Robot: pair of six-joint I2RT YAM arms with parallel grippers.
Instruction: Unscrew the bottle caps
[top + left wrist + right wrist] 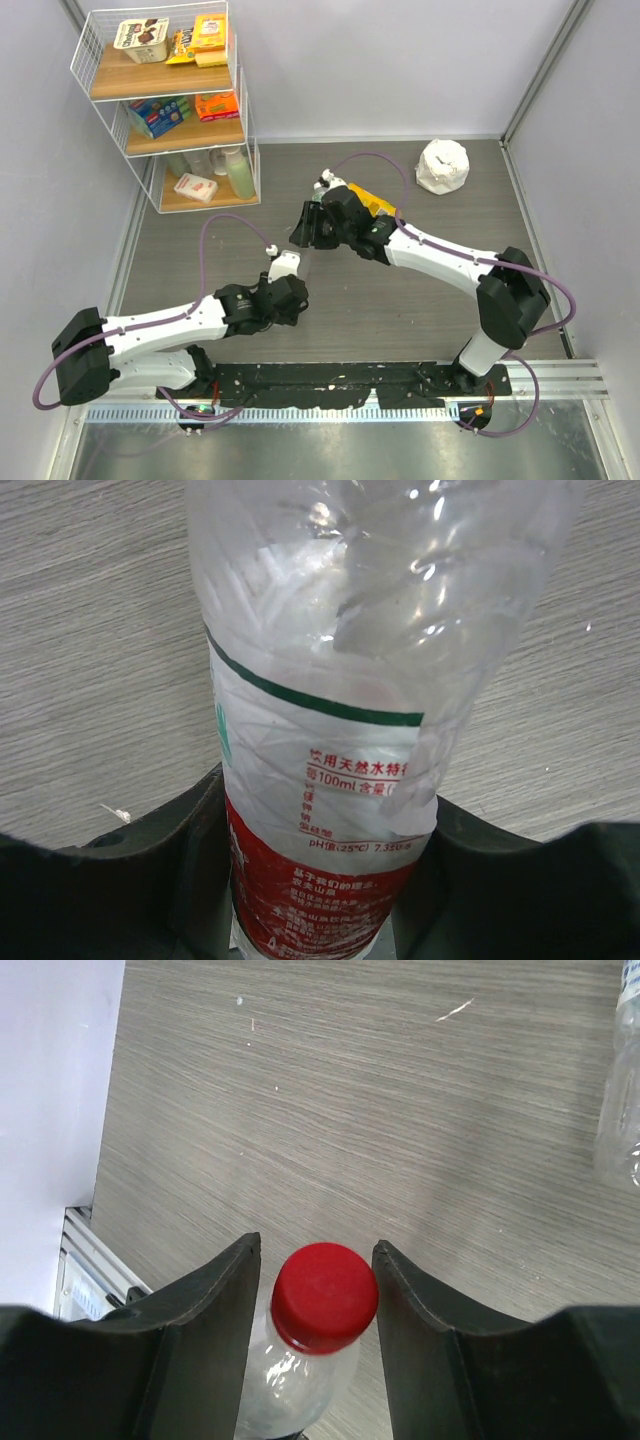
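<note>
1. The red cap [325, 1295] is sitting low in the middle of the right wrist view, on the neck of the red-label bottle [330, 680]. That bottle is filling the centre of the left wrist view.
2. The bottle is looking thin-walled and creased, and probably light. Its body is likely to buckle or twist under a hard squeeze. The cap is looking stiff and small with a smooth top, so its side wall is the place to grip it, squarely and low enough not to slip off.
3. The right gripper [318, 1245] is flanking the cap, one finger on each side, with only slivers of gap showing. I cannot tell whether the pads are actually biting.
4. The left gripper [325, 810] is clamping the labelled lower body at the bottom of its frame, bracing it against the turn.
5. Beyond that, a second clear bottle [622, 1090] is lying on the grey table [400, 1110] at the right edge of the right wrist view. A yellow-orange bottle [368, 200] is lying above centre in the top view.
</note>
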